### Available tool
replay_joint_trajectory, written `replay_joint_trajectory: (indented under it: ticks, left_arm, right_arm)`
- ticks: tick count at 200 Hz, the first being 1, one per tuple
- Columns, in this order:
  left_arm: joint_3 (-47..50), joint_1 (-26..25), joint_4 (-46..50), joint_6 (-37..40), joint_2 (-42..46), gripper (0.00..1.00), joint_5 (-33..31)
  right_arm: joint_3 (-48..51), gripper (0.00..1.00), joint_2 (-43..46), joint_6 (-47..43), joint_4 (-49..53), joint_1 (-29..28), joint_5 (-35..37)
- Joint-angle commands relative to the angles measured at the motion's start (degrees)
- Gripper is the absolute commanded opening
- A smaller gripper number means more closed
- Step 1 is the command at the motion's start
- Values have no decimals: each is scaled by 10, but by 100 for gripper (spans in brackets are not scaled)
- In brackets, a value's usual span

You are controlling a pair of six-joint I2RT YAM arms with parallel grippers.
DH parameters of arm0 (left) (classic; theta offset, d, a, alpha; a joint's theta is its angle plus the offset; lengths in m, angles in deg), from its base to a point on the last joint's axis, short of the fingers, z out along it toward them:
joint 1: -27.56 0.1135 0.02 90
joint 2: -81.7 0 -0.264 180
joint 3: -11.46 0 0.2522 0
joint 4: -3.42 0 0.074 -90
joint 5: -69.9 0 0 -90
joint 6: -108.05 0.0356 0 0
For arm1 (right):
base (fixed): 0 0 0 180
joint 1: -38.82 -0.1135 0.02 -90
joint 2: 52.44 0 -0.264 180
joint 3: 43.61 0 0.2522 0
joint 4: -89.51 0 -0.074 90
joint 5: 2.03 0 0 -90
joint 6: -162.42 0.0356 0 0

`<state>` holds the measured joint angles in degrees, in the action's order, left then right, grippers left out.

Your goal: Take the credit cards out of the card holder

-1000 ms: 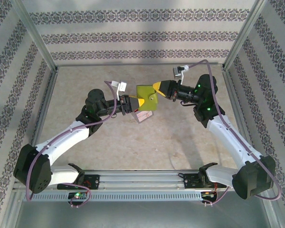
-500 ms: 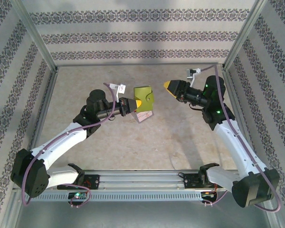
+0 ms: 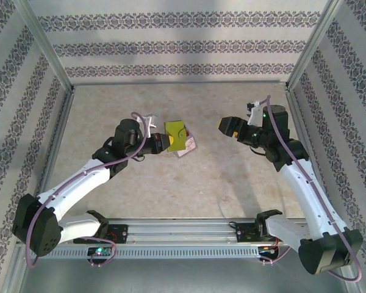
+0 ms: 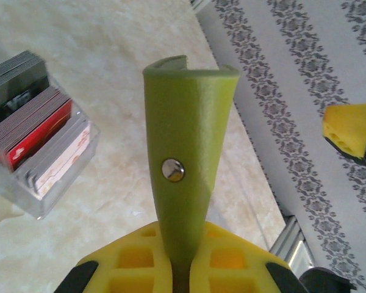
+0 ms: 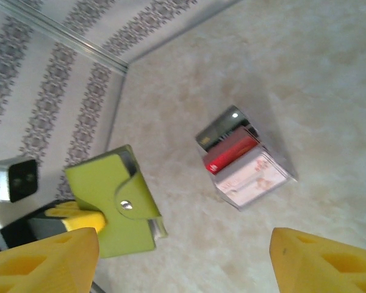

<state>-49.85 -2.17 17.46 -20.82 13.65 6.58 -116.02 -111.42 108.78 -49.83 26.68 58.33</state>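
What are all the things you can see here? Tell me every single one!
olive-green folding card holder: one, green with a silver snap, held up off the table by the left gripper
clear plastic box of grey, red and white cards: one, standing on the table near the holder
beige stone-look table: one, under everything
patterned walls: grey and white stripes, around the table
left gripper: one, yellow fingers, shut on the card holder
right gripper: one, yellow fingers, open, apart from the holder
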Motion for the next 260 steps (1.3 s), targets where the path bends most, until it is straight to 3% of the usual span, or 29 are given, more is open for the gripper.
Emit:
replay_joint_trajectory:
  ticks: [1,53,136,174,260]
  left_arm:
    - [15,-21,32,-12,16,0,-52]
    - [39,-69,14,-29,-25,0,-101]
    - [55,-117,-41,-98,-98,0,-133]
    - [60,-122,-74,-121,-118,0,-122]
    - [48,-128,-77,-112,-140,0,-106]
  right_arm:
    - [-21,74,4,-47,81,-18,63]
    - [10,68,-30,-37,105,-74,83]
    - [70,62,-119,38,-16,-188,55]
    - [99,59,-158,78,-89,-209,31]
    - [72,52,-244,72,-102,-230,50]
